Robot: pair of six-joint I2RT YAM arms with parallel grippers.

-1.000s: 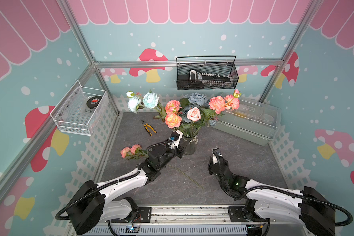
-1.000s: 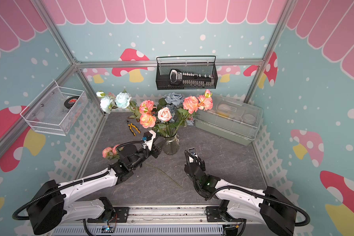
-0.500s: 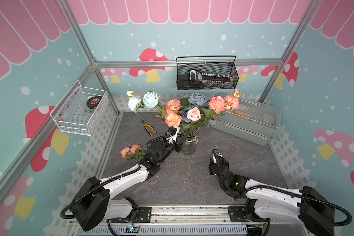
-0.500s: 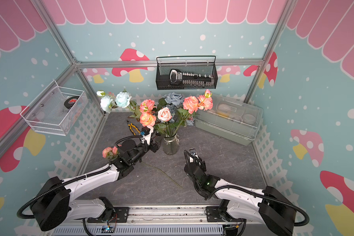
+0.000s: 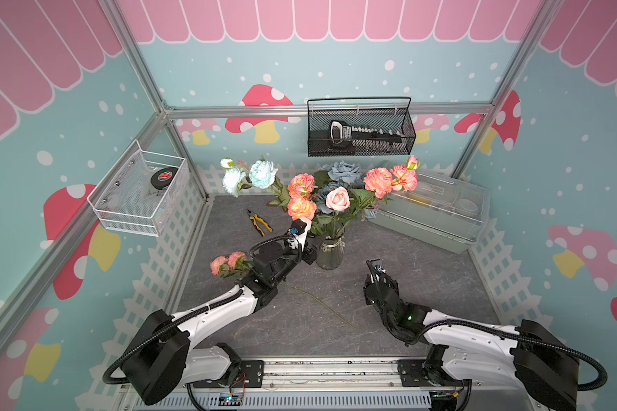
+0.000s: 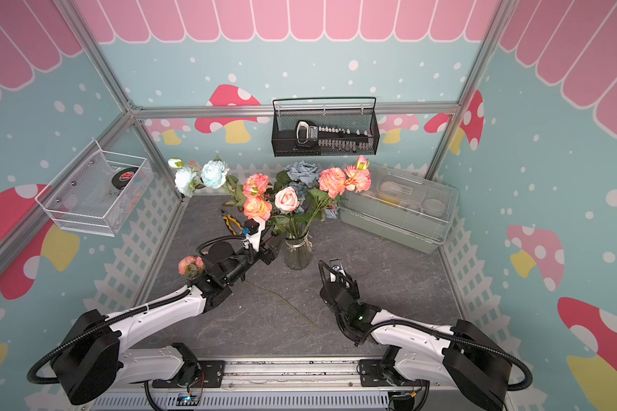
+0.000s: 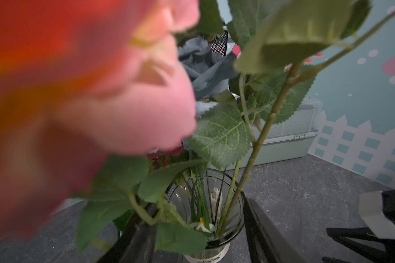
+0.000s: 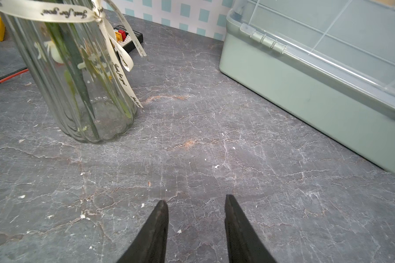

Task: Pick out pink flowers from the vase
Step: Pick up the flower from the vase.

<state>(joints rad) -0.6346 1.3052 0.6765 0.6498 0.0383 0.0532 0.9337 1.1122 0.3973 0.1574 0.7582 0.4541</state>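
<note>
Okay, vase (image 5: 330, 253) upright around mid-table (image 5: 424, 284), cream ribbon (image 8: 55, 11) tied at its neck. Pink flowers (image 5: 301, 208) stand in it: two coral blooms on the left, a smooth rose in the middle, two more coral blooms and a bud leaning right. They are mixed with aqua blooms (image 5: 250, 174) at far left and grey-blue roses (image 5: 342, 170) behind. One loose pink spray (image 5: 228, 262) lies on the table left of the vase, its stem running toward near centre, partly under the left arm. Left gripper (image 5: 310, 249) sits just left of the vase at neck height, under the lower coral bloom. Its wrist view shows it spread, fingers (image 7: 260, 227) either side of the vase mouth, stems and leaves between, nothing pinched. Contact with the glass cannot be told. Right gripper (image 8: 196, 199) hovers near-right of the vase, well apart from it, released, only bare table between its tips. Pliers (image 5: 259, 222) lie far-left of the vase. Green bin (image 5: 431, 233) with clear lid sits far right.
</note>
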